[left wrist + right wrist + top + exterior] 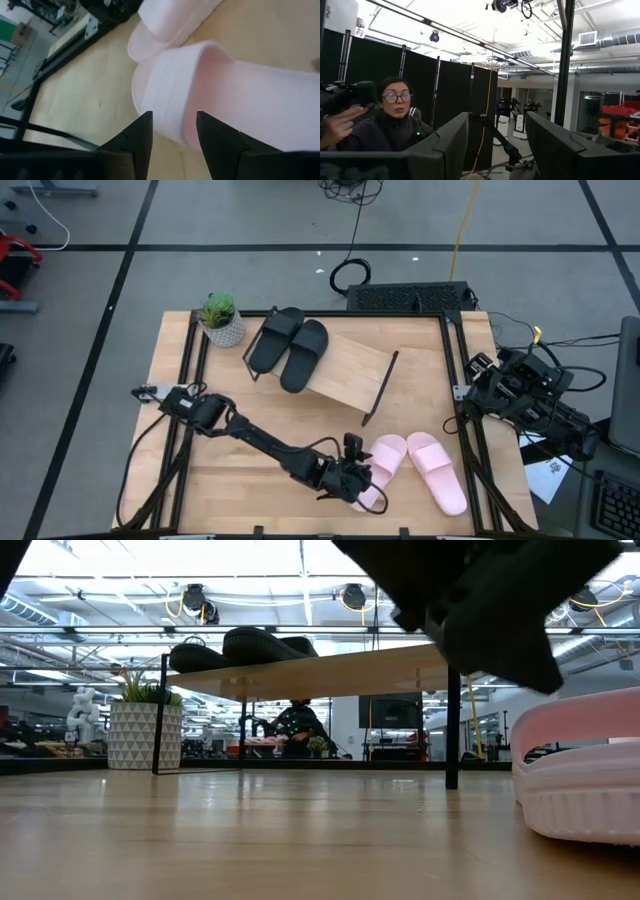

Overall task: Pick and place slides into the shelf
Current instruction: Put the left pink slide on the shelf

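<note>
Two pale pink slides (385, 460) (437, 470) lie soles down on the wooden table near its front right. My left gripper (362, 477) is low at the left pink slide (240, 95). It is open, with one finger on each side of the slide's outer edge by the strap (173, 132). Two black slides (275, 340) (303, 353) rest on the left end of the shelf (350, 370), which stands askew at mid-table. My right gripper (480, 370) waits at the table's right edge, open (497, 135) and pointing up into the room.
A potted plant (222, 322) stands at the far left beside the shelf. The right part of the shelf's plank (380, 670) is bare. A keyboard (405, 298) lies off the table's right edge. A person (390, 120) shows in the room beyond the table.
</note>
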Available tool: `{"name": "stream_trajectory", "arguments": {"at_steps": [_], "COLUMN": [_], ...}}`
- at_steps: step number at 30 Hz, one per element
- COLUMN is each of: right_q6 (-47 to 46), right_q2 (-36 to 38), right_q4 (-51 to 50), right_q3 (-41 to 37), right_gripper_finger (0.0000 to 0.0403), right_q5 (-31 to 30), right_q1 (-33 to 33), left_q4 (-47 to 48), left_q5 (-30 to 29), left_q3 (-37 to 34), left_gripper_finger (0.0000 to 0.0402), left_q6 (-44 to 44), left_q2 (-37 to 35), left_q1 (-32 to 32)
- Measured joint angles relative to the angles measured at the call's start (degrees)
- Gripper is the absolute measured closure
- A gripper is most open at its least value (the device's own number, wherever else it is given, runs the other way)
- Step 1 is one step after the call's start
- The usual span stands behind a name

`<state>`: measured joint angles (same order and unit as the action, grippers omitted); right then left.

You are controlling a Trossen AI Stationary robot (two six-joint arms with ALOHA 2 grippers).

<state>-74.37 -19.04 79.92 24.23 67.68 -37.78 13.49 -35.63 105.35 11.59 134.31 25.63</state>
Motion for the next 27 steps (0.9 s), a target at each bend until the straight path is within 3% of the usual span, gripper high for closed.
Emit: {"name": "stream_trajectory", "arguments": {"at_steps": [17, 27], "right_q6": [0.00, -0.02], "right_q2": [0.01, -0.01], "right_q4": [0.00, -0.02], "right_q3": [0.00, 0.00], "right_gripper_finger": [0.0216, 0.0216], "right_q5": [0.09, 0.15], "right_q1": [0.00, 0.00], "left_q4": [-1.13, -2.90], "left_q5": [3.86, -1.42], "left_q3": [-0.01, -0.01], "left_gripper_finger": [0.0245, 0.0247], "left_q6": [-2.32, -3.20], "left_q2": [2.02, 3.42], "left_q1": [-1.38, -2.14]}}
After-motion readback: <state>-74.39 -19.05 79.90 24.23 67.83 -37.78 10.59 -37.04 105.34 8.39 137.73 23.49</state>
